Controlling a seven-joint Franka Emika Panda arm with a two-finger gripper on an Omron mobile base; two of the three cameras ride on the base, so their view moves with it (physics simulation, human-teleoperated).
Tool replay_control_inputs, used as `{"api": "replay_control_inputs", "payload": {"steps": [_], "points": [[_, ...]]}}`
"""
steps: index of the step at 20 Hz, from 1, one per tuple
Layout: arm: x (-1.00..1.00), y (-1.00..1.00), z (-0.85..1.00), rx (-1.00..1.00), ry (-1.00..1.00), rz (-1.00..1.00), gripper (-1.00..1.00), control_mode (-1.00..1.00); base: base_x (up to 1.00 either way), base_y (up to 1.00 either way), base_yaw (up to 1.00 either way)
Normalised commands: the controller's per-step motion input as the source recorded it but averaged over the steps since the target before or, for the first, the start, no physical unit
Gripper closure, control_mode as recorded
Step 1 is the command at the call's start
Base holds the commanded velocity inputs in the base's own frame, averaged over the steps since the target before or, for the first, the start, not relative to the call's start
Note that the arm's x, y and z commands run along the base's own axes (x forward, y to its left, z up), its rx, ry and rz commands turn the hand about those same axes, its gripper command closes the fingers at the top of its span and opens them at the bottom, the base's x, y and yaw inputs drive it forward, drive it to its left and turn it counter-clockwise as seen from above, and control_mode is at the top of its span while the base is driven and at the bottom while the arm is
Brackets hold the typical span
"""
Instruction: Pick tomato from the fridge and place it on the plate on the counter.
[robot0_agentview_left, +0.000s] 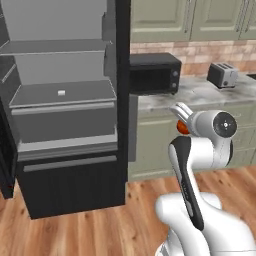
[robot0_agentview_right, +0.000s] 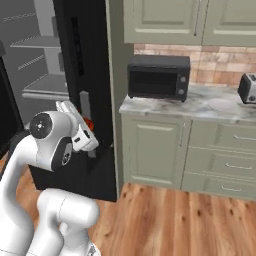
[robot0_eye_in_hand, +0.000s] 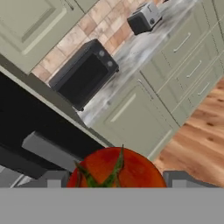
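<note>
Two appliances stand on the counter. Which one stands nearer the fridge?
The black microwave, at the counter's end right beside the fridge. The silver toaster sits farther along, away from it.

- We see a glossy, smooth red tomato (robot0_eye_in_hand: 114, 170) with a green stem.
- We note the marbled stone counter (robot0_agentview_right: 197, 106), faintly polished.
- The floor (robot0_agentview_left: 100, 225) is warm varnished wood planks.
- The microwave (robot0_agentview_right: 158, 76) looks matt black; the toaster (robot0_agentview_left: 222, 75), brushed metal.
- The backsplash (robot0_agentview_right: 212, 62) is rough brick.
</note>
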Motion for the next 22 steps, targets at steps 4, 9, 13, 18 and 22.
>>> {"api": "replay_control_inputs", "payload": {"steps": [4, 9, 13, 18, 22], "points": [[0.0, 0.0, 0.0, 0.0, 0.0, 0.0, 1.0, 1.0, 0.0, -0.82, 0.0], [0.0, 0.0, 0.0, 0.0, 0.0, 0.0, 1.0, 1.0, 0.04, -0.82, 0.0], [0.0, 0.0, 0.0, 0.0, 0.0, 0.0, 1.0, 1.0, 0.17, -0.8, 0.0], [0.0, 0.0, 0.0, 0.0, 0.0, 0.0, 1.0, 1.0, 0.33, -0.69, 0.0], [0.0, 0.0, 0.0, 0.0, 0.0, 0.0, 1.0, 1.0, 0.55, -0.54, 0.0]]}}
